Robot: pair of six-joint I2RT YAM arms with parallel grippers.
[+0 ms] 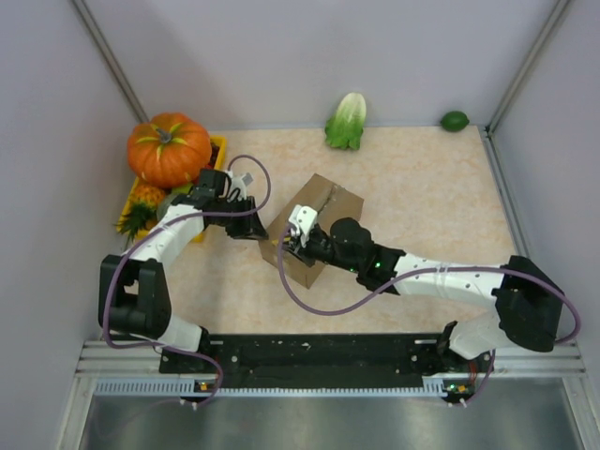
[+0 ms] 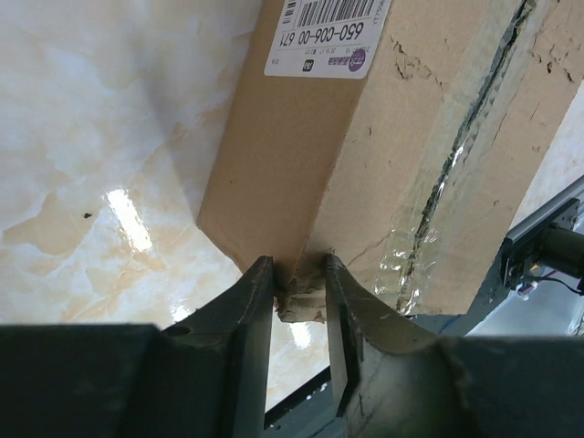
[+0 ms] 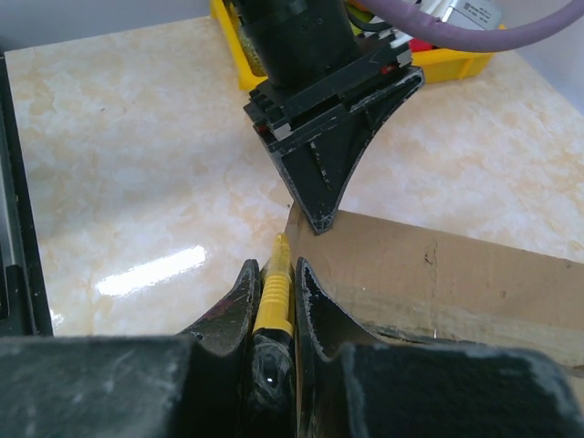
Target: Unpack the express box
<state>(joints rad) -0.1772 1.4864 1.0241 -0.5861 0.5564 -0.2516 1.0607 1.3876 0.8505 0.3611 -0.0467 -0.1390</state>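
Centrally, express box [image 1: 330, 199] corner in left claw [image 2: 297, 270], right claw [image 3: 274, 270] holding tool [image 3: 272, 306]

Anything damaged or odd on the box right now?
Yes. The box top is scuffed, with paper peeled near the seam, and the tape there is wrinkled and split. The corner pinched in the jaws of the left gripper looks crumpled.

We saw a pale marbled table [image 1: 431, 216]. On it sat the box [image 1: 330, 202] near the middle, a yellow tray [image 1: 219, 145] far left, and a cabbage [image 1: 347, 120] and lime [image 1: 455, 120] along the far edge.
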